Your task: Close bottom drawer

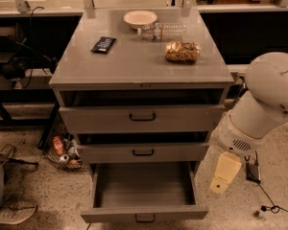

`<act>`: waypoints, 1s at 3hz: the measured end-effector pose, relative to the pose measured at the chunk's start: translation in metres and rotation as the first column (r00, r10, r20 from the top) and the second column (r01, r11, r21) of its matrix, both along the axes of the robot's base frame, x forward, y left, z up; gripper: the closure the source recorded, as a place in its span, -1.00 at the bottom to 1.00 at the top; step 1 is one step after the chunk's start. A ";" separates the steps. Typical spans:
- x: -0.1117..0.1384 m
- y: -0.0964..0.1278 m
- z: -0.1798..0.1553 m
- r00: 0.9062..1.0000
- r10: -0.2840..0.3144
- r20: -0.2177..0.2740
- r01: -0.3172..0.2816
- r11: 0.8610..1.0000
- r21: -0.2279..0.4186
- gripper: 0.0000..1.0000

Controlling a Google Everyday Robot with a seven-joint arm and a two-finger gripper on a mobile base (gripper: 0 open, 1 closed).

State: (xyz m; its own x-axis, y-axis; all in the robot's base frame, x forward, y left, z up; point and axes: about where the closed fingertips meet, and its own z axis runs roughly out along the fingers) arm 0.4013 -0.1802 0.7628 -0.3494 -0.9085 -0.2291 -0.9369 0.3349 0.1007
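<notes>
The grey metal cabinet (139,66) has three drawers. The bottom drawer (144,213) is pulled far out and its tray is empty. Its short grey front with a small black loop handle (145,218) lies at the lower edge of the camera view. The middle drawer (143,152) and top drawer (142,117) each stand slightly out. My gripper (224,172), a cream piece hanging from the white arm (266,99), is just right of the bottom drawer's right side, above the floor and apart from the drawer.
On the cabinet top lie a white bowl (140,18), a water bottle (163,31), a snack bag (182,51) and a black bar (103,44). Cans (62,152) lie on the floor at left, a shoe (12,213) lower left, and cables (264,200) at right.
</notes>
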 end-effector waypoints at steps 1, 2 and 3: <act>0.000 0.000 0.001 1.000 0.000 0.001 0.000 1.000 0.000 -1.00; -0.007 0.002 -0.041 0.997 -0.014 -0.073 0.015 1.000 0.014 -1.00; -0.025 0.002 -0.132 0.977 -0.068 -0.200 0.079 0.996 0.044 -1.00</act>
State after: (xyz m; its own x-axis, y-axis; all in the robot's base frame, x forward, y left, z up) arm 0.3767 -0.1777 0.6307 -0.4580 -0.8673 -0.1948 -0.8696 0.3917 0.3005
